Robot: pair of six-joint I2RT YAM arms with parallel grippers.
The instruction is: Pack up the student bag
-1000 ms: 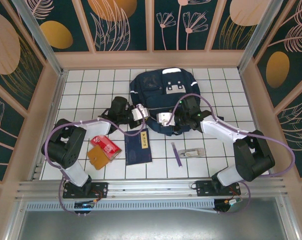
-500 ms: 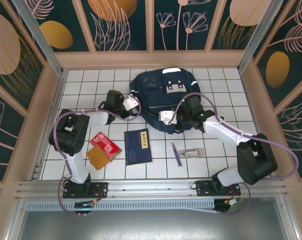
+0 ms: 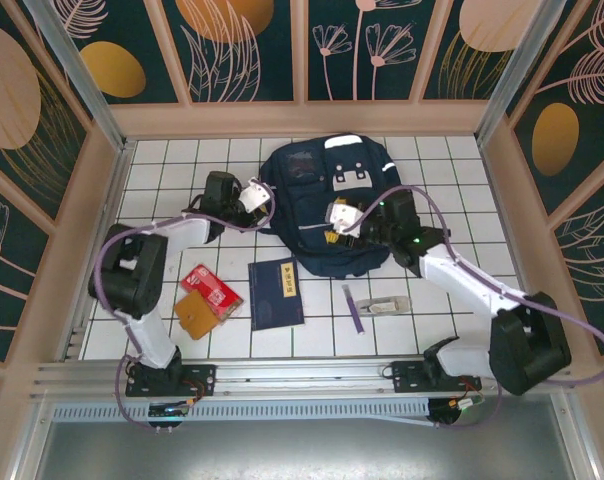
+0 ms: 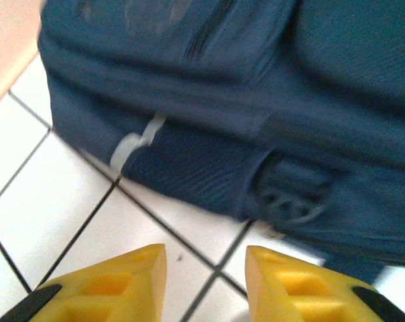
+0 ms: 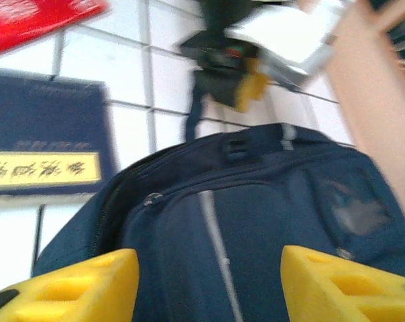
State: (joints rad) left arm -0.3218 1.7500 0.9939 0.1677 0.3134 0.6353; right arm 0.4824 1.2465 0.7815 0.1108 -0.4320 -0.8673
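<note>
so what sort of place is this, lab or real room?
Looks like a lab test cell: a white gridded table walled by painted panels, a left arm and right arm bolted to a rail, a bag and notebook laid out.

Student bag [image 3: 312,195] at rear centre; notebook [image 3: 276,293] before it; pen [image 3: 354,308] right of notebook.

Table [image 3: 154,165] surfaced in white tiles with dark joints, enclosed by walls [image 3: 242,60] of dark teal panels that bore gold ovals and pink line-drawn plants, framed in pale wood; a metal rail [image 3: 302,378] edged the near side.
</note>
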